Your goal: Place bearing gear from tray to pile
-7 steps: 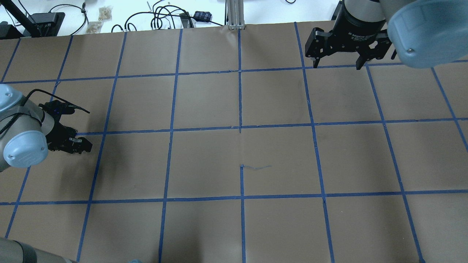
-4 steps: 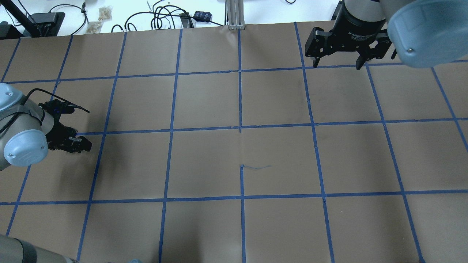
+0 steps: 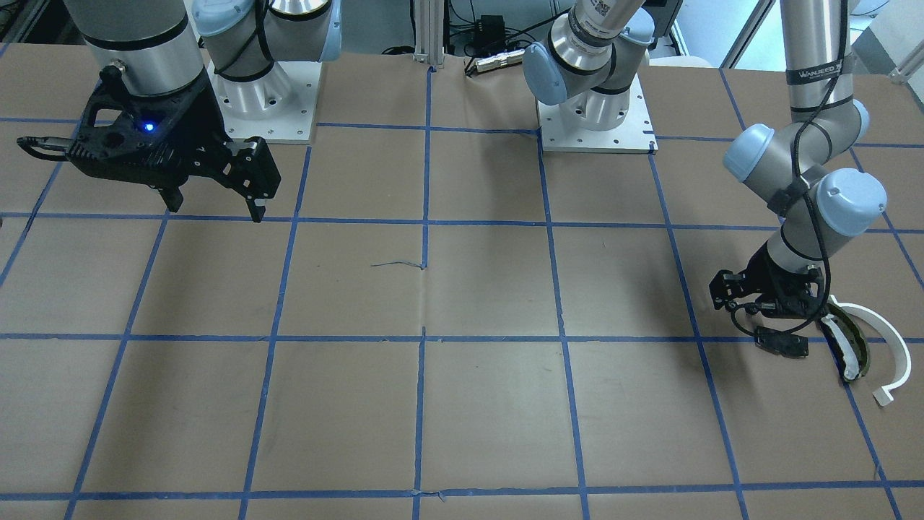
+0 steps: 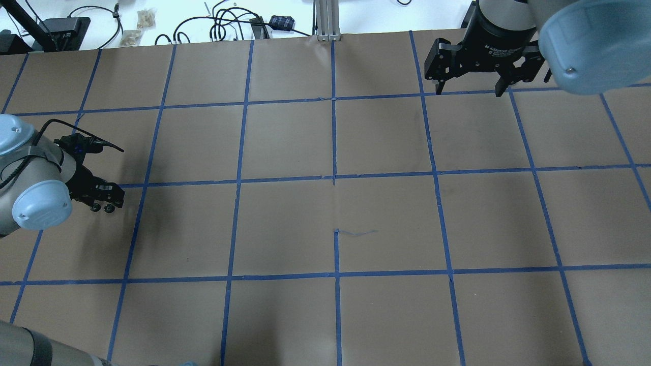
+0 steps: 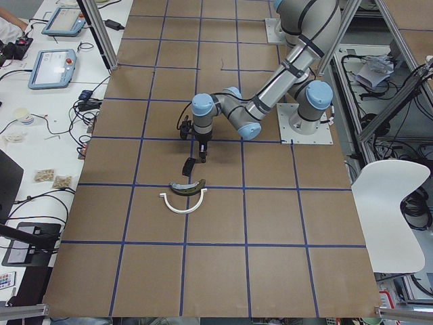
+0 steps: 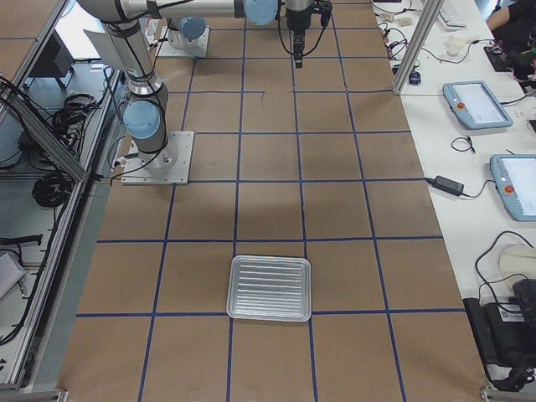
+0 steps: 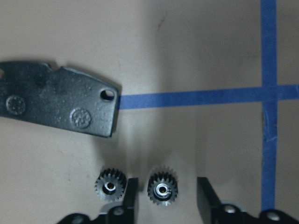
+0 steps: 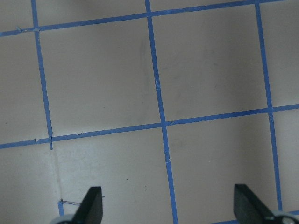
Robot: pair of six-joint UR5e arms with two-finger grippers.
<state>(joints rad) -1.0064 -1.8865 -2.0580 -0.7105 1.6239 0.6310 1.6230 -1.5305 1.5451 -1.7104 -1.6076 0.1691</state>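
In the left wrist view a small dark bearing gear (image 7: 162,189) lies on the paper between the spread fingers of my left gripper (image 7: 167,183), untouched. A second gear (image 7: 110,183) lies just outside one finger. The pile is here: a flat black plate (image 7: 56,102), which also shows in the front view (image 3: 782,341), a dark olive curved piece (image 3: 848,350) and a white half-ring (image 3: 886,343). My left gripper (image 3: 758,307) hangs low beside them and shows in the overhead view (image 4: 101,199). My right gripper (image 4: 468,86) is open and empty, far off.
A ribbed metal tray (image 6: 270,287) stands at the table's right end and looks empty. The table is brown paper with a blue tape grid (image 4: 334,178). Cables and devices lie on the white bench (image 4: 229,20) beyond the far edge.
My left gripper has moved a little toward the far edge, and two small gears now show on the paper at its tip. The right arm has not moved.
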